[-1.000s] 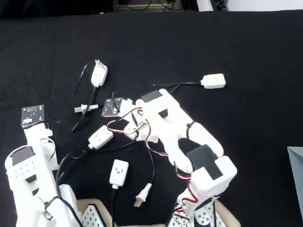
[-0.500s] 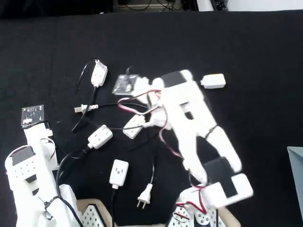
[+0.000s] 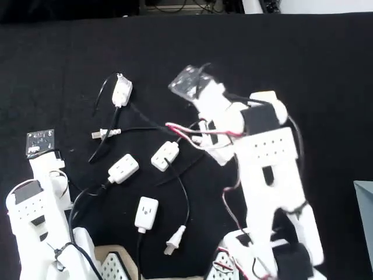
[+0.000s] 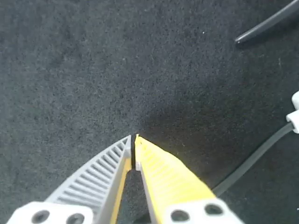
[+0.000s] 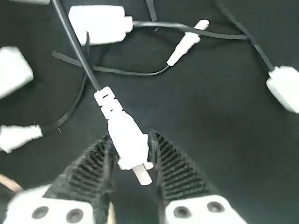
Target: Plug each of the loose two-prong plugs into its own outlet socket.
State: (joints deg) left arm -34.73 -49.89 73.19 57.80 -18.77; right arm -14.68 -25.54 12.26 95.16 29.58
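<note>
The right pincer (image 5: 132,138) pinches a white two-prong plug (image 5: 122,130); line its prongs squarely with a white outlet socket (image 3: 145,212) before pushing. The left pincer (image 4: 134,138) is pressed together.

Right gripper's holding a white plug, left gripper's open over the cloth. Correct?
Not quite. The left gripper is shut, not open, with its fingertips together over the black cloth, as the left wrist view shows. The right gripper does hold a white plug.
</note>
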